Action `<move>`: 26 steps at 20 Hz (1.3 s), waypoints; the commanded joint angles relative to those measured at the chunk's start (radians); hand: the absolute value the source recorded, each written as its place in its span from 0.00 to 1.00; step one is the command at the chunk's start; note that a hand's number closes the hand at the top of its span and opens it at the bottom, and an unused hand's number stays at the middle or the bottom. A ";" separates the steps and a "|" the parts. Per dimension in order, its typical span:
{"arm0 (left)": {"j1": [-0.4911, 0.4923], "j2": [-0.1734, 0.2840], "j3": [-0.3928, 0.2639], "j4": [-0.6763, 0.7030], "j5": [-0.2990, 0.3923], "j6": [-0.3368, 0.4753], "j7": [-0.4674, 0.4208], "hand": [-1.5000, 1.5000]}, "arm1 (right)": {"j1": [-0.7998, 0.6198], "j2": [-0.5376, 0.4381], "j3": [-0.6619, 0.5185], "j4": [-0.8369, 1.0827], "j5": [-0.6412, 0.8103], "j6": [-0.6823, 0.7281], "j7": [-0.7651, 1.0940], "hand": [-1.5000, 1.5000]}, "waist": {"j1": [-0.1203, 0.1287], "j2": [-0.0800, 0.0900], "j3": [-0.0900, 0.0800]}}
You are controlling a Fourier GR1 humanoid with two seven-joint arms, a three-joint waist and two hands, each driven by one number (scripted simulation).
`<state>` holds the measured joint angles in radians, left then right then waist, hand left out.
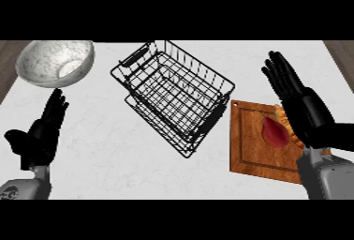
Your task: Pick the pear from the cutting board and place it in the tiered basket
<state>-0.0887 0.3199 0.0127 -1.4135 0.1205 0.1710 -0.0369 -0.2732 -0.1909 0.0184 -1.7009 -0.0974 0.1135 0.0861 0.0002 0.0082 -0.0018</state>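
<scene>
At the far left, the left robot hand [40,133] shows above its grey forearm near the lower left edge, fingers straight and pointing up, holding nothing and resting over the white counter [104,154]. Just above its fingertips sits one speckled white bowl [55,63], close to the counter's upper left corner, where a strip of brown surface shows beyond the counter's edge. Between the left robot hand and the basket lies a broad stretch of bare counter.

In the middle stands one black wire tiered basket [176,93], set at a slant, its upper tier overlapping the lower one. Bare counter runs below it to the lower edge of the view. A narrow strip of counter separates its right corner from the one wooden cutting board [252,150], which lies near the right edge.

One red pear [275,132] lies on the cutting board, toward its right side, with something orange just beside it that is partly hidden. The right robot hand [304,105] hovers over the board's right part, fingers straight and pointing up, open and gripping nothing; whether its palm touches the pear cannot be told.
</scene>
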 commanded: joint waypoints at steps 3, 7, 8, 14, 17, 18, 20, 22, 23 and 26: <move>-0.045 -0.020 -0.064 0.021 0.004 -0.111 -0.028 0.50 | -0.097 0.034 -0.029 0.282 0.048 -0.038 -0.036 0.00 | 0.011 -0.002 0.002; -0.050 -0.097 -0.174 0.012 0.007 -0.168 -0.035 0.50 | -0.126 -0.082 0.058 0.368 0.362 -0.179 0.046 0.00 | 0.020 0.011 -0.007; -0.057 -0.109 -0.185 0.027 0.007 -0.175 -0.029 0.50 | -0.135 0.053 0.001 0.490 0.253 -0.231 0.044 0.00 | 0.025 0.007 0.001; -0.009 -0.148 -0.197 0.002 -0.017 -0.166 -0.031 0.50 | -0.182 0.072 -0.063 0.619 0.183 -0.167 -0.310 0.00 | 0.009 -0.007 0.002; -0.039 -0.129 -0.162 0.066 -0.001 -0.190 -0.058 0.50 | -0.240 -0.005 0.002 0.494 0.283 -0.184 -0.129 0.00 | -0.001 -0.010 0.001; 0.002 -0.110 -0.168 0.029 0.000 -0.197 -0.045 0.50 | -0.194 -0.031 0.041 0.418 0.332 -0.194 -0.068 0.00 | -0.008 -0.017 0.000; -0.044 -0.121 -0.161 0.060 -0.006 -0.184 -0.045 0.50 | -0.237 -0.111 0.089 0.409 0.405 -0.139 0.046 0.00 | -0.019 -0.018 -0.002; -0.013 -0.096 -0.150 0.043 0.017 -0.213 -0.036 0.50 | -0.266 -0.239 0.129 0.409 0.493 -0.062 0.129 0.00 | -0.019 -0.027 -0.006; -0.030 -0.114 -0.163 0.055 -0.001 -0.194 -0.039 0.50 | -0.280 -0.276 0.156 0.419 0.525 -0.015 0.171 0.00 | -0.022 -0.023 -0.006; 0.003 -0.104 -0.165 0.046 0.001 -0.208 -0.056 0.50 | -0.289 -0.339 0.270 0.393 0.591 0.152 0.307 0.00 | -0.016 -0.029 -0.008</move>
<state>-0.1029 0.2044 -0.1525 -1.3644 0.1196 -0.0224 -0.0844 -0.5394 -0.4234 0.1828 -1.2802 0.3945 0.1196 0.2447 -0.0146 -0.0154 -0.0071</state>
